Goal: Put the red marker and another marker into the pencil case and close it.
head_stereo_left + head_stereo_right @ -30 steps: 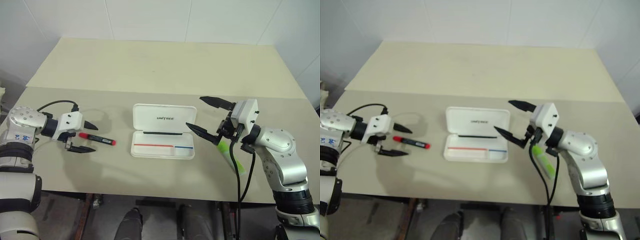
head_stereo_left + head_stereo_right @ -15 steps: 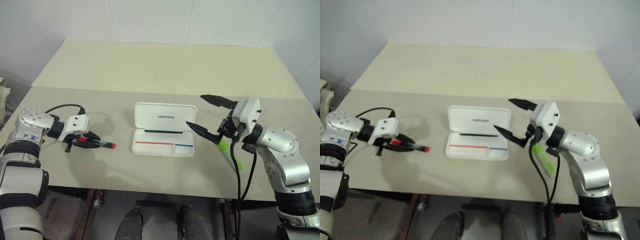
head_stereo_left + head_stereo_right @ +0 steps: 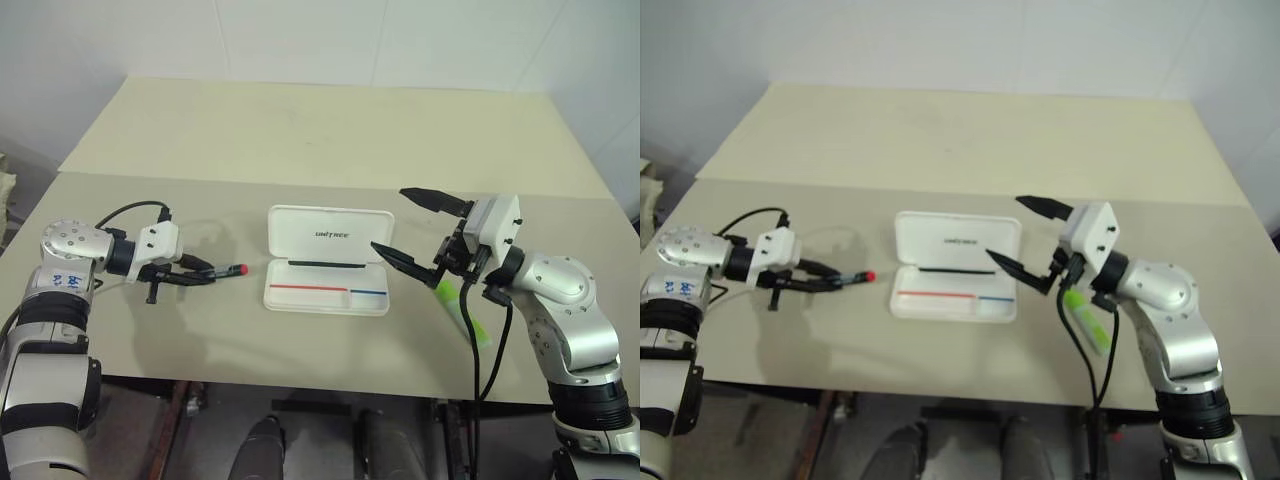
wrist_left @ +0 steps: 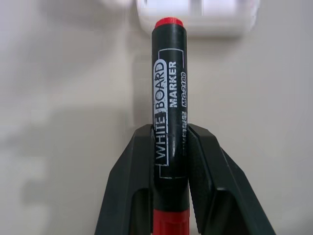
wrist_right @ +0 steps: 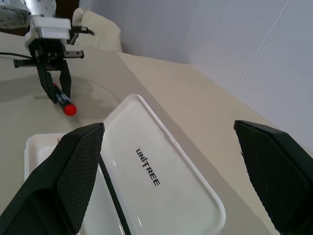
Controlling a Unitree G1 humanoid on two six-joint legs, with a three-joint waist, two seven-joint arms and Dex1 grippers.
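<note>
The red marker (image 3: 222,272), a black barrel with a red end, is clamped in my left gripper (image 3: 196,276), which is shut on it. It lies roughly level, low over the table, red end toward the pencil case (image 3: 327,297). In the left wrist view both fingers (image 4: 131,188) press on the marker (image 4: 169,98). The white case is open with its "UNITREE" lid (image 3: 331,234) tilted up. My right gripper (image 3: 388,219) hangs open just right of the case, nothing between its fingers. The lime-green highlighter (image 3: 466,312) lies on the table under my right forearm.
The beige table (image 3: 330,140) runs far back to a white wall, with a seam across its middle. Its front edge (image 3: 300,382) is close below the case. A black cable (image 3: 130,210) loops over my left wrist and another (image 3: 478,350) hangs from my right arm.
My left gripper shut on the red marker and carried it to the right, toward the case, with a slight lift. The right gripper stayed put and open.
</note>
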